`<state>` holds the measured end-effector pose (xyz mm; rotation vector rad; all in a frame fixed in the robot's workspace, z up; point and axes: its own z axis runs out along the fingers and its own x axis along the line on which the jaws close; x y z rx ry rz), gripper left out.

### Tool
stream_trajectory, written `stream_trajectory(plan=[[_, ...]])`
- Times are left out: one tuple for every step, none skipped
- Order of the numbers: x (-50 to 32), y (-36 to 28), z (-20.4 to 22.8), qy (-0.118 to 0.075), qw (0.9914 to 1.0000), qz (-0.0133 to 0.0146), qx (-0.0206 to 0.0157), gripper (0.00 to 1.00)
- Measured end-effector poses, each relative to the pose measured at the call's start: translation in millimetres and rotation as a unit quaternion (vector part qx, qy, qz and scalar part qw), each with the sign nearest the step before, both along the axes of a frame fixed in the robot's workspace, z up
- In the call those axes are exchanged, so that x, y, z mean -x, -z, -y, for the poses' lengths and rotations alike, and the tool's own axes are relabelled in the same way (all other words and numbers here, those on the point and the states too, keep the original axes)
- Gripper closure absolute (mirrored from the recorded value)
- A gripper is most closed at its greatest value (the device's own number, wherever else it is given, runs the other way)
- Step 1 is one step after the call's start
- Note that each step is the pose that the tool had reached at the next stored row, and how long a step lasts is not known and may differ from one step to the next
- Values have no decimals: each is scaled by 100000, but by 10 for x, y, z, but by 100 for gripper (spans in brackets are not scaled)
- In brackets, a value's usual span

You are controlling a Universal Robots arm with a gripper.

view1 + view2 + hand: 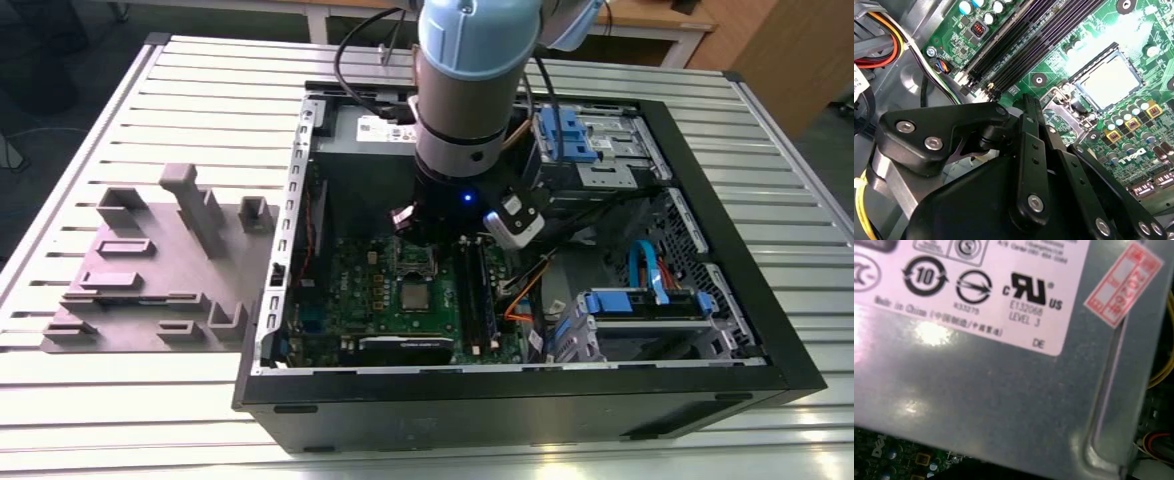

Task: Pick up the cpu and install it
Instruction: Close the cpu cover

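The cpu is a small silvery-white square lying flat inside the socket on the green motherboard; in the exterior view the cpu sits mid-board. The socket's metal frame stands swung open beside it. My gripper hangs a little above the board, just off the open frame, a short way from the cpu. Its black fingers meet at the tip, shut, and I see nothing held between them. In the exterior view the arm's wrist reaches down into the open computer case.
Long black memory slots run beside the socket. The grey power-supply box sits close to the wrist. Blue drive cages and orange cables crowd the exterior view's right. A grey fixture block rests on the slatted table.
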<state>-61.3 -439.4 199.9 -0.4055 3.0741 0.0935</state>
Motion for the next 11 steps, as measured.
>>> stream_trajectory(plan=[[9,0,0,-5,100000,108,-34,90],[18,0,0,-6,100000,217,-60,90],[25,0,0,-8,99999,318,-75,90],[30,0,0,-7,99999,396,-80,90],[33,-1,0,-8,99999,461,-87,90],[34,-3,0,-8,99999,496,-91,90],[34,-7,0,-10,99999,510,-106,90],[35,-14,1,-10,99999,514,-133,90],[35,-24,1,-4,99999,514,-179,90],[36,-35,1,2,99998,513,-232,90],[35,-45,2,3,99998,514,-274,90]])
